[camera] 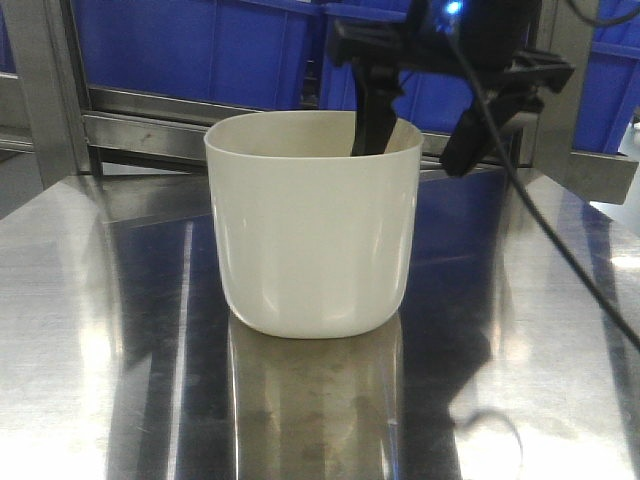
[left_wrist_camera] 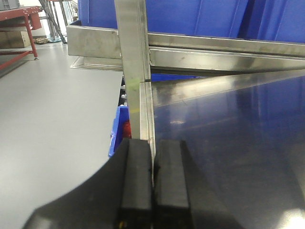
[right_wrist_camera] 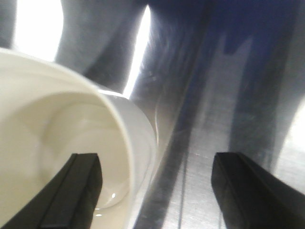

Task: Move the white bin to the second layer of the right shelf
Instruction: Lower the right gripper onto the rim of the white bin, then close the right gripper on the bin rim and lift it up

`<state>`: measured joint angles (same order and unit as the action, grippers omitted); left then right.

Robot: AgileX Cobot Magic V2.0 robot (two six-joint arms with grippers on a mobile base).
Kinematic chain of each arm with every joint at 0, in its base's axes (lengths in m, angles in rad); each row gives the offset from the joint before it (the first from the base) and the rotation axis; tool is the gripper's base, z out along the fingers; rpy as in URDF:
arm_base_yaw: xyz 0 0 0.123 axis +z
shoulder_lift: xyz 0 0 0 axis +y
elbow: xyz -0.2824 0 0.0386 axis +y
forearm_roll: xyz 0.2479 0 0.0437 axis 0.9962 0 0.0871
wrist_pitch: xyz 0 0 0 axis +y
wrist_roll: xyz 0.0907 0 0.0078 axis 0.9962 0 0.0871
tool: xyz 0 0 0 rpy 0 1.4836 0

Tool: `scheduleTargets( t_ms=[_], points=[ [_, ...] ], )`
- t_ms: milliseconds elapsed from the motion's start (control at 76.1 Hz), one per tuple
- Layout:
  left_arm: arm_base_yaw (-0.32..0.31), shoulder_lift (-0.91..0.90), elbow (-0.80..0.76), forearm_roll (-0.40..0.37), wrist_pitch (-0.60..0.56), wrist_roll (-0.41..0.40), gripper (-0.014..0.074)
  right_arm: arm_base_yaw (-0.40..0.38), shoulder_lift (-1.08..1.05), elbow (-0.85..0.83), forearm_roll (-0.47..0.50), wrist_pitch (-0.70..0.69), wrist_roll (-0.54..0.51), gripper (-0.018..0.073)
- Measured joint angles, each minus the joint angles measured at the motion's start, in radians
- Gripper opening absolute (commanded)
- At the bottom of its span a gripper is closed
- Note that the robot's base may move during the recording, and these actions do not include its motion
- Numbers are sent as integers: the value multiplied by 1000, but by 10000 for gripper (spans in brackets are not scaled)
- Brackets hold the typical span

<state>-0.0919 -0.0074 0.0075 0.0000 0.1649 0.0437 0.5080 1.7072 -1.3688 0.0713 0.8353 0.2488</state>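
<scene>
A steel table (camera: 100, 300) fills most of the front view, its mirror-like top throwing back blue and white streaks. Behind it a steel rack (camera: 150, 110) carries blue crates (camera: 180, 45). The bin (camera: 310, 230) stands upright on the table near its middle, mouth up, its base touching the steel and its reflection showing just below it; it is on no rack tier. The right gripper (camera: 415, 150) comes down from the upper right over the bin's far right rim, jaws spread wide. One finger (right_wrist_camera: 78, 186) reaches inside the bin, close to the inner wall, and the other finger (right_wrist_camera: 248, 191) hangs outside over bare table, so the wall and rim lie between them (whether either finger touches the plastic cannot be told). In the right wrist view the rim curves between the two black fingers, nearer the inner one, with open steel between it and the outer one. A black cable (camera: 540, 210) trails from that arm across the right of the front view. The left gripper (left_wrist_camera: 153, 191) is well away from the bin at the table's left corner, by an upright steel post (left_wrist_camera: 133, 71); its black pads are pressed together with nothing seen between them, and grey floor (left_wrist_camera: 47, 119) lies to its left.
</scene>
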Motion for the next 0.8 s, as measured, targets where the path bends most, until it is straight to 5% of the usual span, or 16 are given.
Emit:
scheduleTargets(
  t_ms=[237,460,802],
  points=[
    [0,0,0,0,0,0,85,0,78,-18,0,42,0,545],
    [0,0,0,0,0,0,85,4,78,-21,-9,40,0,34],
    [0,0,0,0,0,0,85,8,-42,-21,-117,-21,0,55]
  ],
)
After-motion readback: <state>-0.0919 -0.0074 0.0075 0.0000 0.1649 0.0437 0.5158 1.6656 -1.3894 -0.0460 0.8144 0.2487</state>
